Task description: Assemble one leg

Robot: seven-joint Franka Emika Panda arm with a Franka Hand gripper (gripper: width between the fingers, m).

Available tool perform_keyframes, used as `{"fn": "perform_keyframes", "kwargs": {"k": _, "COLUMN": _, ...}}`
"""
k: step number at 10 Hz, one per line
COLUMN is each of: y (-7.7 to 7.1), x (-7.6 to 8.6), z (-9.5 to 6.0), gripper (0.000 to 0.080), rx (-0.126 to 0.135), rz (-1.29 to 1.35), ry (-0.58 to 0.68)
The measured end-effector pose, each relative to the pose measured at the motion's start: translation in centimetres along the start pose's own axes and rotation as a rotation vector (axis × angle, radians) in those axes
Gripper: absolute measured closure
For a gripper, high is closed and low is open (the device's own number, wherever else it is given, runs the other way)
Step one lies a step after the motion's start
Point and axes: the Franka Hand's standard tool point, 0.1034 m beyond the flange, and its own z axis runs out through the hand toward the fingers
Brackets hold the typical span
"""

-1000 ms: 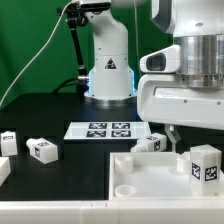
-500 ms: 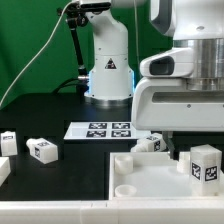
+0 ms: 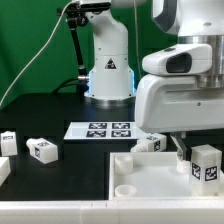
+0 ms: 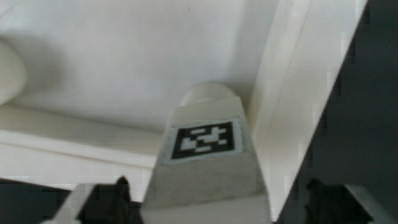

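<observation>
A leg (image 3: 206, 164), a small white block with a black-and-white tag, stands upright on the white panel (image 3: 140, 178) at the exterior view's right. In the wrist view this leg (image 4: 214, 140) runs between my two dark fingertips (image 4: 118, 205), tag facing the camera. My gripper (image 3: 192, 150) hangs right over the leg and straddles its top. A narrow gap shows on each side of the leg in the wrist view, where my gripper (image 4: 217, 208) is open. The big white hand is above the leg's top in the exterior view.
Three more tagged legs lie on the black table: two at the exterior view's left (image 3: 43, 150) (image 3: 8, 141), one (image 3: 150, 143) at the panel's far edge. The marker board (image 3: 105, 130) lies in front of the arm's base (image 3: 108, 75).
My hand has turned in place, its fingers closing around the upright leg. The leg and the other parts have not moved.
</observation>
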Motion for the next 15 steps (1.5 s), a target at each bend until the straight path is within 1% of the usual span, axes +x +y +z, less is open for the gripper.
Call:
{"fn": "perform_keyframes", "kwargs": {"k": 1, "y": 0.0, "x": 0.0, "z": 0.1, "gripper": 0.0389, "rx": 0.000, "rz": 0.001, "ry": -0.001}}
{"fn": "perform_keyframes", "kwargs": {"k": 2, "y": 0.0, "x": 0.0, "z": 0.0, "gripper": 0.0518, "rx": 0.000, "rz": 0.001, "ry": 0.000}}
{"fn": "perform_keyframes", "kwargs": {"k": 6, "y": 0.0, "x": 0.0, "z": 0.0, "gripper": 0.0518, "rx": 0.000, "rz": 0.013, "ry": 0.000}}
{"fn": "perform_keyframes", "kwargs": {"k": 8, "y": 0.0, "x": 0.0, "z": 0.1, "gripper": 0.0518, "rx": 0.003, "rz": 0.219, "ry": 0.000}}
{"fn": "perform_keyframes", "kwargs": {"k": 10, "y": 0.2, "x": -0.1, "z": 0.1, "gripper": 0.0517, "rx": 0.020, "rz": 0.527, "ry": 0.001}}
{"fn": "perform_keyframes", "kwargs": {"k": 12, "y": 0.5, "x": -0.1, "z": 0.1, "gripper": 0.0517, "rx": 0.008, "rz": 0.708, "ry": 0.010}}
{"fn": "perform_keyframes", "kwargs": {"k": 13, "y": 1.0, "x": -0.3, "z": 0.1, "gripper": 0.0513, "rx": -0.008, "rz": 0.780, "ry": 0.012}}
{"fn": "perform_keyframes", "kwargs": {"k": 15, "y": 1.3, "x": -0.4, "z": 0.1, "gripper": 0.0511, "rx": -0.016, "rz": 0.814, "ry": 0.011}}
